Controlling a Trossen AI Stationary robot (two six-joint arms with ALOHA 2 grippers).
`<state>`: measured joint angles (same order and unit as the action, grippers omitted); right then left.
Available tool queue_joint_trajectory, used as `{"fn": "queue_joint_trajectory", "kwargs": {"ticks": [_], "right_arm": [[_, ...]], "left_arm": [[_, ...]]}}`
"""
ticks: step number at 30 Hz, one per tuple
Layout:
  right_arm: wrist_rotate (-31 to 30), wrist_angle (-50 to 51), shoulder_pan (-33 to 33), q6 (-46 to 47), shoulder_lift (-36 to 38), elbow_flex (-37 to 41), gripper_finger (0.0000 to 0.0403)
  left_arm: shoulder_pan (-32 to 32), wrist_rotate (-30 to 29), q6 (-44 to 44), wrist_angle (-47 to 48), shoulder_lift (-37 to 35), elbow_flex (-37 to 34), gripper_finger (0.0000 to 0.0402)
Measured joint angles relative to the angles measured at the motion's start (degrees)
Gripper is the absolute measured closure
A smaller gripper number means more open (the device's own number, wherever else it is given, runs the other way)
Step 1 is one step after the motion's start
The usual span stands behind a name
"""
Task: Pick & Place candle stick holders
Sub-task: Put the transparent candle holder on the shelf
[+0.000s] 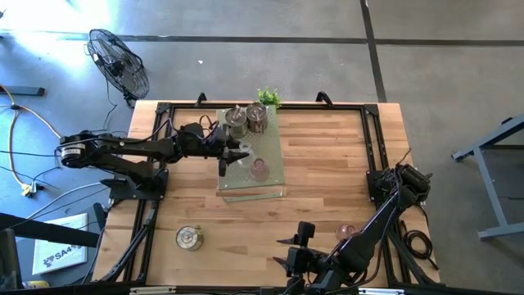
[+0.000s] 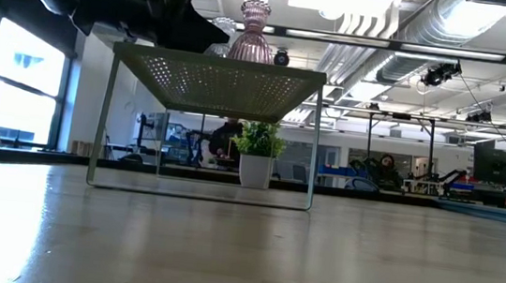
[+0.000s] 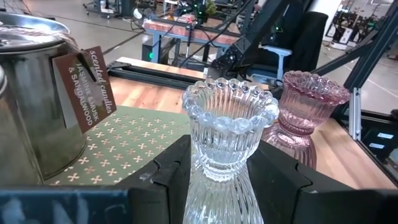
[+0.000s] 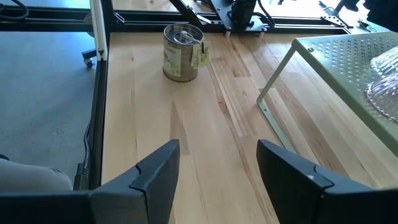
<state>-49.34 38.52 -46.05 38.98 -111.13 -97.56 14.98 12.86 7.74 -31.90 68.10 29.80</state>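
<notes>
Clear glass holder (image 3: 229, 134) between left fingers (image 3: 171, 171)

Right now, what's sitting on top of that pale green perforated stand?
On the stand: two metal tins, a pink glass holder, and a clear glass holder between the left gripper's fingers. The arm covers part of the top, so anything beneath it is hidden.

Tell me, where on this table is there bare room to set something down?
The wood between the green board and the table's right rail is bare, as is the front middle between the metal tin and the right hand. The board is crowded: two tins, glass holders and the left hand.
</notes>
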Motion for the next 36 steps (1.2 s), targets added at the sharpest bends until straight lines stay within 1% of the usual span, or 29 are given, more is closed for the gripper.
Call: {"fn": "queue_joint_trajectory", "kwargs": {"ticks": [7, 14, 36], "right_arm": [[0.02, 0.0, 0.0, 0.0, 0.0, 0.0, 0.0194], [0.02, 0.0, -0.01, 0.02, 0.0, 0.0, 0.0194], [0.05, 0.02, -0.01, 0.17, 0.0, 0.0, 0.0194]], "left_arm": [[0.0, 0.09, -2.96, 1.43, -0.07, 0.2, 0.0259], [-0.02, -1.27, -2.96, 2.3, -0.13, 0.26, 0.0258], [0.0, -1.22, -2.74, 1.69, -0.06, 0.2, 0.0258]]}}
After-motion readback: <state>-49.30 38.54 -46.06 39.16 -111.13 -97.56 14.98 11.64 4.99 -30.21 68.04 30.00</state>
